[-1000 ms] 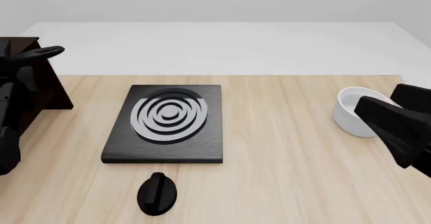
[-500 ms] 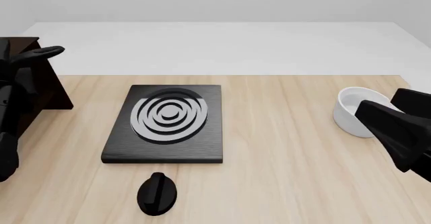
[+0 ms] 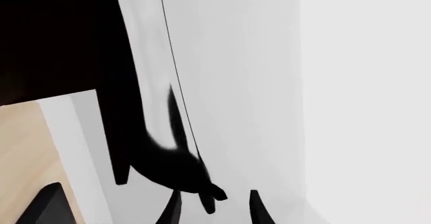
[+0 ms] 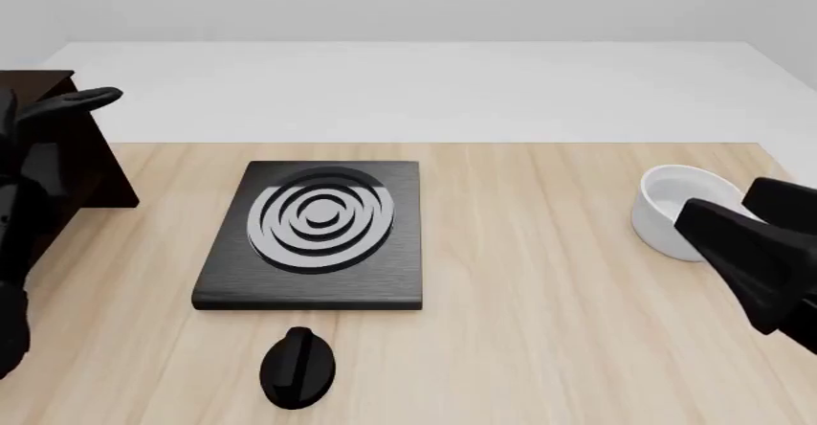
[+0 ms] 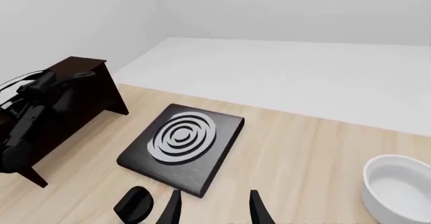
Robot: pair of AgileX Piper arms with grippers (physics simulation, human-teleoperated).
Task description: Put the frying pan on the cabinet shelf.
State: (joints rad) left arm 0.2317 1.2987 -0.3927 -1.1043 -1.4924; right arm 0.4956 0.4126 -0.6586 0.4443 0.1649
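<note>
Two grippers showed parted fingers only in their wrist views: the right gripper empty above the table, the left gripper near a dark shape I could not identify. No view showed the whole cabinet, beside the hob. No view let me locate the frying pan.

Three views, one tabletop

Front camera looks down over the hob; right wrist shares it from another angle; left wrist faces the wall closely.
</note>
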